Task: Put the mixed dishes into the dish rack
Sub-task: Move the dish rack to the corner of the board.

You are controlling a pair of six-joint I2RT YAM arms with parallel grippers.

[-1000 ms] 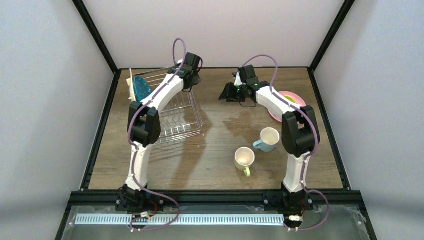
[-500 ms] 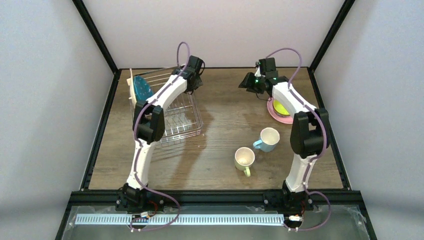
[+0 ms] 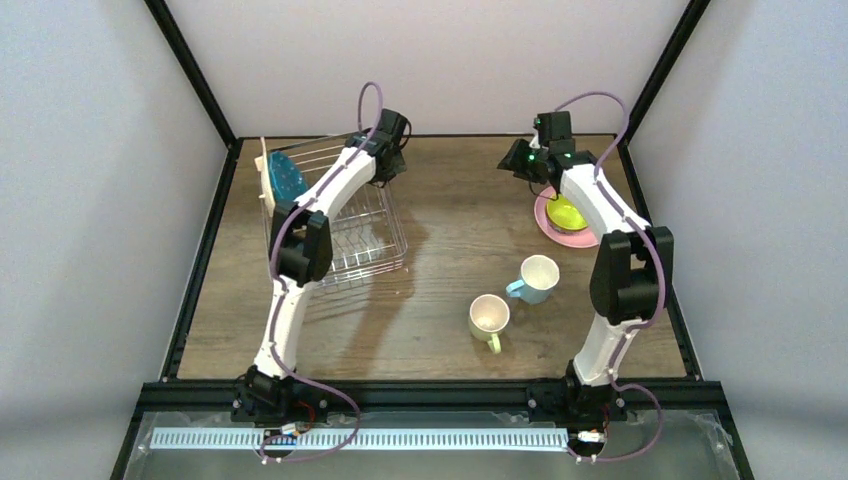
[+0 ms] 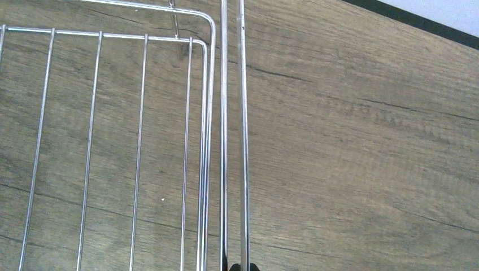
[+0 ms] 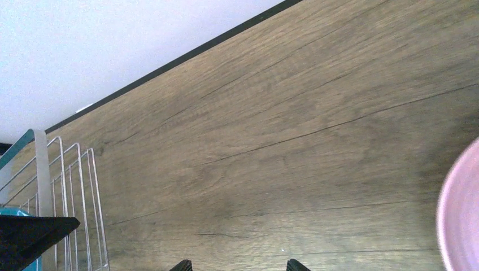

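The dish rack stands at the left of the table. A teal dotted plate and a tan plate stand upright at its far left. My left gripper is at the rack's far right corner, shut on a top rim wire that runs straight into its fingertips. My right gripper hovers open over bare wood, just left of the pink plate that carries the lime-inside bowl. The light-blue mug and the pale yellow-green mug stand upright at mid-table.
In the right wrist view the open gripper looks along the table toward the rack, with the pink plate's edge at the right. The black frame rail and the back wall lie close behind both grippers.
My left gripper has closed on the rack's rim wire. The right arm swung right and back toward the pink plate, uncovering the bowl; its jaws stayed open.
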